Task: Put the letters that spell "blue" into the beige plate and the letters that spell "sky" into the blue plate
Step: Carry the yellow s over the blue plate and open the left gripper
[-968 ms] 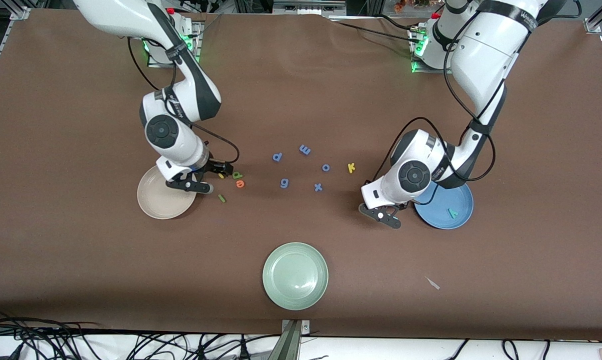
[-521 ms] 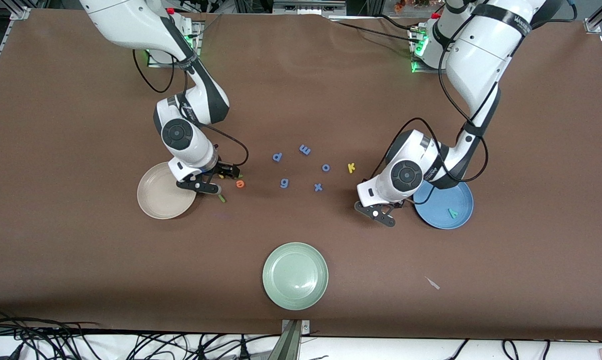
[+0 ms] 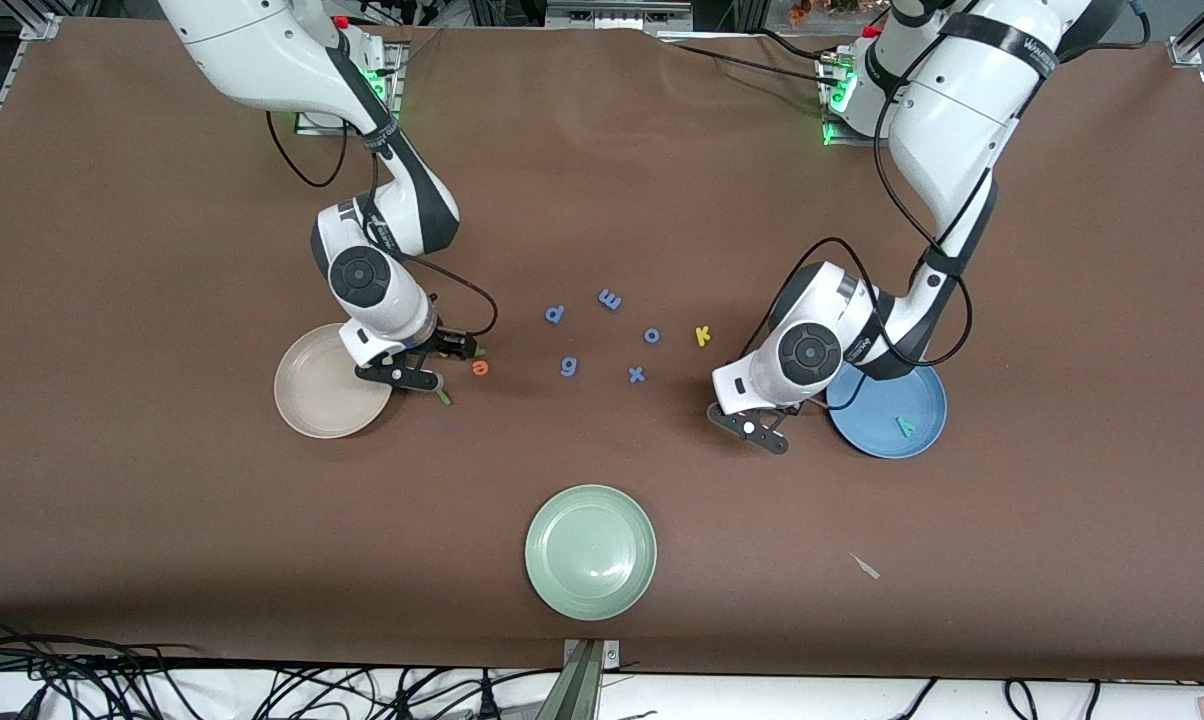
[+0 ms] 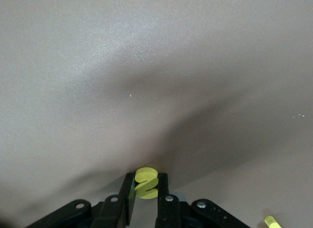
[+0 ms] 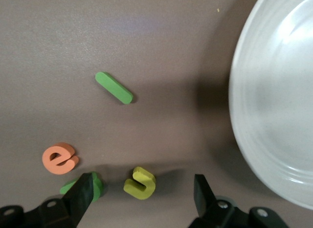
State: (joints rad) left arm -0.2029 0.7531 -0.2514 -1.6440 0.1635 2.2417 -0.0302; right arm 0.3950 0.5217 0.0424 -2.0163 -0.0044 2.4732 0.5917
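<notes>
ok so the yellow s (image 4: 146, 183) sits right between the tips of the left gripper (image 4: 145, 190), and the jaws are clamped tight on it from both sides, so that one is grabbed. In the front view this left gripper (image 3: 762, 428) is just past the middle of the frame, toward the left arm's end, down low over bare table and just beside the rim of the blue plate (image 3: 867, 440). The teal y (image 3: 905, 426) lies in that plate. The yellow k (image 3: 702, 335) is on the table higher in the frame, apart from the gripper

The right gripper (image 5: 144, 193) has its jaws spread wide and isn't holding anything. The yellow u (image 5: 140, 183) lies on the table in the gap, clear of both fingers (image 5: 83, 193). The green b (image 5: 98, 181) is partly hidden by one finger, can't tell if they touch. The orange e (image 5: 59, 158) is just beside the b, and the green bar (image 5: 114, 87) lies on its own, apart from the others. The beige plate (image 5: 274, 101) is near the other finger

In the front view the right gripper (image 3: 432, 365) is next to the beige plate (image 3: 312, 405), about mid-height in the frame. The blue-purple letters (image 3: 637, 375) are scattered in the centre, and a pale green plate (image 3: 590, 552) sits lower in the frame, nearer the camera
</notes>
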